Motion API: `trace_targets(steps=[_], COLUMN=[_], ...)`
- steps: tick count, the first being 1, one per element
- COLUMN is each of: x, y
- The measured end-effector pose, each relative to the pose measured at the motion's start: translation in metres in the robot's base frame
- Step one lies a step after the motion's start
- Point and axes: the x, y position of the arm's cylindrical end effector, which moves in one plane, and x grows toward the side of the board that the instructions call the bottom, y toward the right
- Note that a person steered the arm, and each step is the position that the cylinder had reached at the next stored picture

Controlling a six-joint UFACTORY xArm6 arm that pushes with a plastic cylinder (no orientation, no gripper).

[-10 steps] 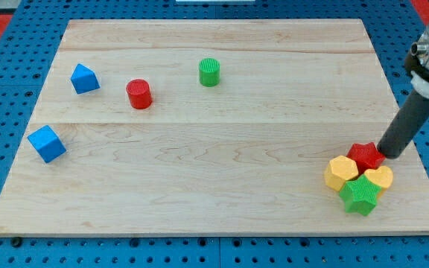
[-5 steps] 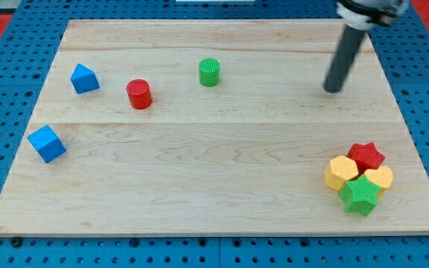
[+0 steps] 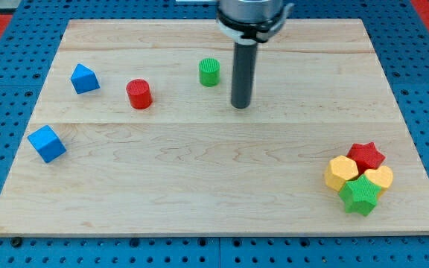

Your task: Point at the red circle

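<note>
Red circle [image 3: 138, 94] stands upright in the board's upper left, untouched. Green circle [image 3: 209, 71] sits between it and my tip [image 3: 240, 106], just up-left of the tip. No pincer fitted; the rod holds nothing. Risk: a high leftward line clips green; overshoot shoves red rather than pointing.

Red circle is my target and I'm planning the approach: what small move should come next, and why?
Probably slide my tip toward the view's left. The red circle lies that way, well apart, slightly higher; the green circle sits above that line, so it should stay clear.
</note>
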Motion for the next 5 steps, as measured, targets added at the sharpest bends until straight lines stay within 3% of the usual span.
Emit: trace_targets(steps=[2, 3, 5], x=[-0.066, -0.079, -0.021], y=[-0.094, -0.114, -0.102])
